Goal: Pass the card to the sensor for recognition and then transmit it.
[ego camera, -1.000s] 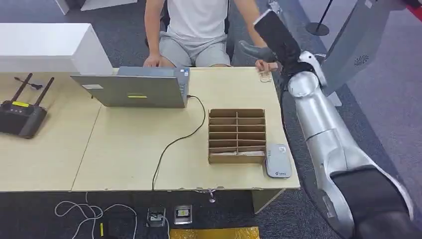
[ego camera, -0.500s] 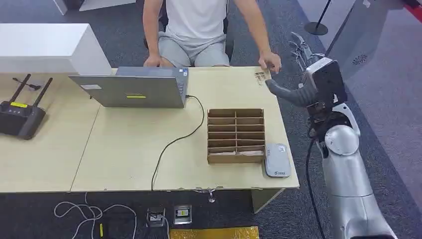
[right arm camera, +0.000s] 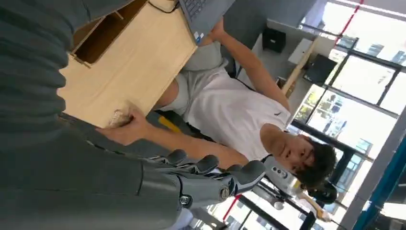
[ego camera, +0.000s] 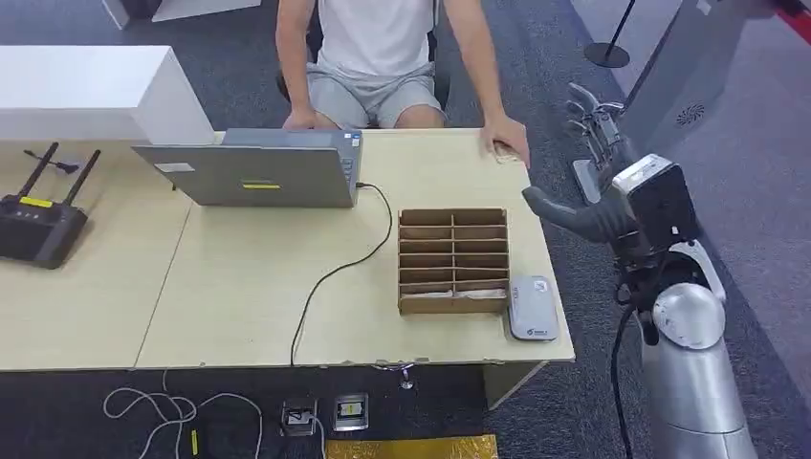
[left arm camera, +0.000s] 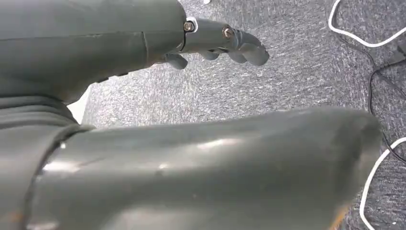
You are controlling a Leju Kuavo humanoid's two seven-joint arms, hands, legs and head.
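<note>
Right hand (ego camera: 595, 158): raised beyond the table's right edge, past the far right corner, fingers spread wide, holding nothing.
Left hand (left arm camera: 218, 45): hangs over grey carpet, fingers nearly straight, nothing in them.
Card (ego camera: 505, 151): lies on the far right corner of the table (ego camera: 239, 287), under the person's hand (ego camera: 507, 143); in the right wrist view the card (right arm camera: 119, 116) sits at the table edge beneath that hand.
Sensor (ego camera: 533, 308): small grey-white reader at the near right of the table, just right of the cardboard organiser (ego camera: 454, 260).
Laptop (ego camera: 253, 172): open, far centre, a black cable running from it to the near edge.
Router (ego camera: 38, 215): black, two antennas, far left.
</note>
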